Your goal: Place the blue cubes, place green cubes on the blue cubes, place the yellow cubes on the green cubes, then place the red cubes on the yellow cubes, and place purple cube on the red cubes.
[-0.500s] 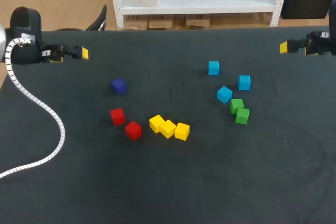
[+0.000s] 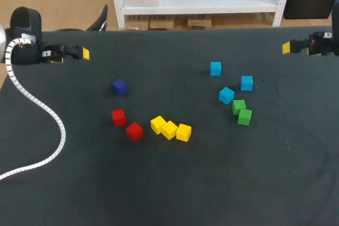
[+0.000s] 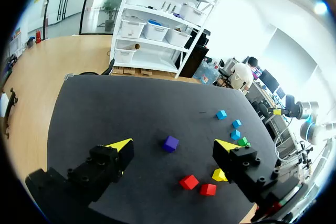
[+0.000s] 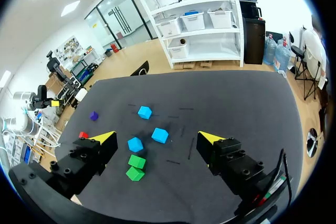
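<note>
Blue cubes (image 2: 226, 95) lie loose beside the green ones (image 2: 239, 107), nothing stacked yet. Both jaws hang released at the bench (image 2: 169, 183) edges. Likely next, the left arm's jaws swing out over the table.

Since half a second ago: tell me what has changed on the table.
Nothing visibly changed. The left gripper and right gripper stay open and empty at the table's far corners. The blue cubes, green cubes, yellow cubes, red cubes and purple cube lie where they were.
</note>
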Motion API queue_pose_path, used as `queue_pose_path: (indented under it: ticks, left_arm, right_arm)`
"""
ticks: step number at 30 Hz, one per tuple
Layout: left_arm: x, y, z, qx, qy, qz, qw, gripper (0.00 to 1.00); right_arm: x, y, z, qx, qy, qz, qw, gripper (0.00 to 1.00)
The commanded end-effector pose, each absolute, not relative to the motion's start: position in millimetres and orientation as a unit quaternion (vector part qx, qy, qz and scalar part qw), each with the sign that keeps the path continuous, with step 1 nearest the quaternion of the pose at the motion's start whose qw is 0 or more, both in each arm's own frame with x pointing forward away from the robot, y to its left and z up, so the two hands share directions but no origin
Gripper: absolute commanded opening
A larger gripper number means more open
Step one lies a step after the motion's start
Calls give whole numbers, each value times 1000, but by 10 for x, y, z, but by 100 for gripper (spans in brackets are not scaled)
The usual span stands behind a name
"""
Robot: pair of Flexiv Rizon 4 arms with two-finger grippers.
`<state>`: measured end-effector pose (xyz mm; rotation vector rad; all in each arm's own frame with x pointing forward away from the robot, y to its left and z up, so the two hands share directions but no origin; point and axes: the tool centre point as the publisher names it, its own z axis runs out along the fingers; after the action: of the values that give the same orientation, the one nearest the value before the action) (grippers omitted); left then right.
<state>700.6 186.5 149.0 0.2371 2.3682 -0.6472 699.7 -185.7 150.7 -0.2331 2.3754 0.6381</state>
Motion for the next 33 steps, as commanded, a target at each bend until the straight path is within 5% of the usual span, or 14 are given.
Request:
queue_pose_path:
  ticks: [1,18,33]
  left_arm:
    - [7010,1845,1497,111,908,-237,327,100]
    - [6973,1843,1490,548,756,-166,319,100]
    - [6965,1878,1478,578,727,-179,323,100]
  right_arm:
    - [6994,-1852,1508,-88,908,242,330,100]
    - [6994,-1852,1508,-88,908,242,330,100]
    - [6994,-1852,1508,-88,908,242,330,100]
